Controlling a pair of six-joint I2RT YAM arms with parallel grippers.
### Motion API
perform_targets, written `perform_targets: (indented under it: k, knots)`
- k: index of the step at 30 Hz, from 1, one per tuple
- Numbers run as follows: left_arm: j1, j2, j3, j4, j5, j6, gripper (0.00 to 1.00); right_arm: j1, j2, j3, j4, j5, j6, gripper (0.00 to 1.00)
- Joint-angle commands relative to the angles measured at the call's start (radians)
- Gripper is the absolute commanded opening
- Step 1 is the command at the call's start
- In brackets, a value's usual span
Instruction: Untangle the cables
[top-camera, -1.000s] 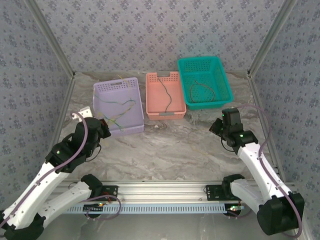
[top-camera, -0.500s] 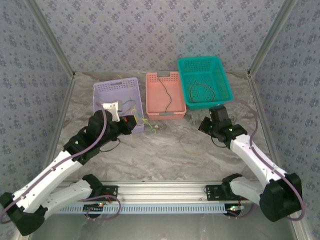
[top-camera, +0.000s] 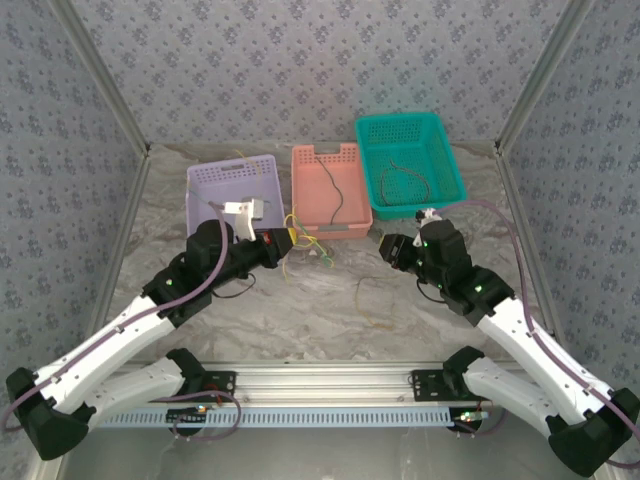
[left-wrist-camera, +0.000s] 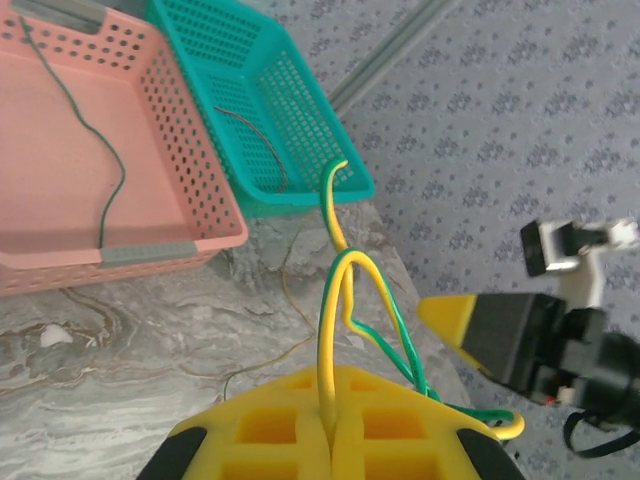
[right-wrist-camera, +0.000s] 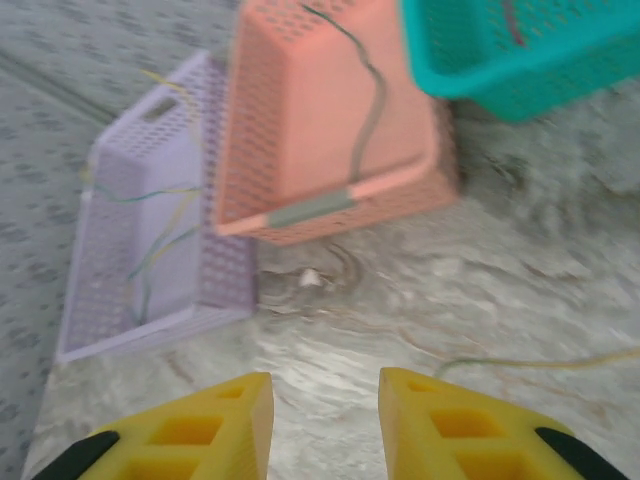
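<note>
My left gripper (top-camera: 287, 241) is shut on a bundle of yellow and green cables (top-camera: 306, 243), held above the table in front of the pink basket (top-camera: 322, 229). In the left wrist view a yellow cable (left-wrist-camera: 326, 330) runs into the closed jaws (left-wrist-camera: 330, 388), and a yellow-green loop (left-wrist-camera: 352, 268) arches above them. My right gripper (top-camera: 386, 249) hangs a short way to the right, open and holding nothing (right-wrist-camera: 325, 410); its yellow finger (left-wrist-camera: 452, 315) shows beside the loop. A thin loose cable (top-camera: 368, 297) lies on the table below it (right-wrist-camera: 540, 362).
Three baskets stand in a row at the back: purple (top-camera: 198, 178) with thin cables (right-wrist-camera: 150, 260) in it, pink with a dark cable (top-camera: 335, 190), teal (top-camera: 452, 160) with a reddish cable (top-camera: 400, 180). Metal frame posts flank the table.
The left gripper has lifted the yellow-green cables out of the purple basket and carried them right. The right arm has swung left toward them and its jaws have opened.
</note>
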Motion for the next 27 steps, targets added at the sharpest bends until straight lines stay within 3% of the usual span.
perform_targets:
  k: [1,6,9,16,21,24,27]
  knots:
    - [-0.019,0.016,-0.009,0.081,0.044,0.081,0.0,0.051,0.048,0.114,0.034,-0.082,-0.077,0.34]
    - [-0.022,0.054,-0.011,0.098,0.015,0.089,0.0,0.196,0.117,0.174,0.117,-0.111,-0.106,0.36]
    - [-0.024,0.06,-0.018,0.123,0.009,0.076,0.0,0.255,0.143,0.173,0.125,-0.062,-0.071,0.38]
    - [-0.024,0.036,-0.025,0.122,-0.078,0.046,0.0,0.311,-0.005,-0.019,0.269,0.061,0.185,0.36]
    - [-0.032,0.035,-0.042,0.167,-0.093,0.012,0.0,0.374,-0.036,-0.033,0.29,0.129,0.235,0.38]
    - [-0.035,0.064,-0.015,0.144,-0.064,0.025,0.0,0.394,0.014,0.041,0.275,0.107,0.13,0.39]
    - [-0.034,0.115,0.061,0.047,-0.005,0.052,0.0,0.39,0.142,0.235,0.077,0.034,-0.138,0.35]
